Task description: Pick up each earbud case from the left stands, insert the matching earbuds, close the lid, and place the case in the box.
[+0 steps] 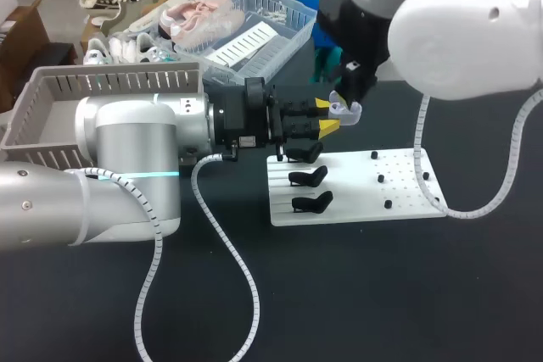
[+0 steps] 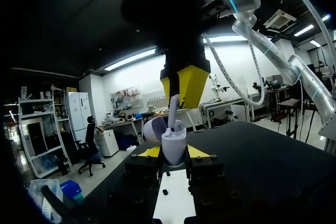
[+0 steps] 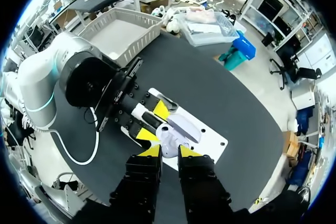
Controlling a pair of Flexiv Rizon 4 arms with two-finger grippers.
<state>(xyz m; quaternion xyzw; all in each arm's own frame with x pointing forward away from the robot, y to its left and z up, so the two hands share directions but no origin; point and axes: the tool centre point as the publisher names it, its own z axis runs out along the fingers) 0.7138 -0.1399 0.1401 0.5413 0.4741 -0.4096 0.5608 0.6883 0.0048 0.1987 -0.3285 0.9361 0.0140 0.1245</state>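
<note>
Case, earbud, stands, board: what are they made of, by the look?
Case: smooth pale plastic with a slight sheen, probably moulded.
Earbud: glossy white plastic, most likely.
Stands: matte black, looks like plastic, possibly printed; cannot tell.
Board: flat white sheet with small dark pegs or holes; plastic or painted, unclear.

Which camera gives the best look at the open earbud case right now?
Left wrist view: the earbud case is close up in the left gripper, lid open, an earbud poking from it. Head view shows it small; right wrist view sees only its top, from above.
</note>
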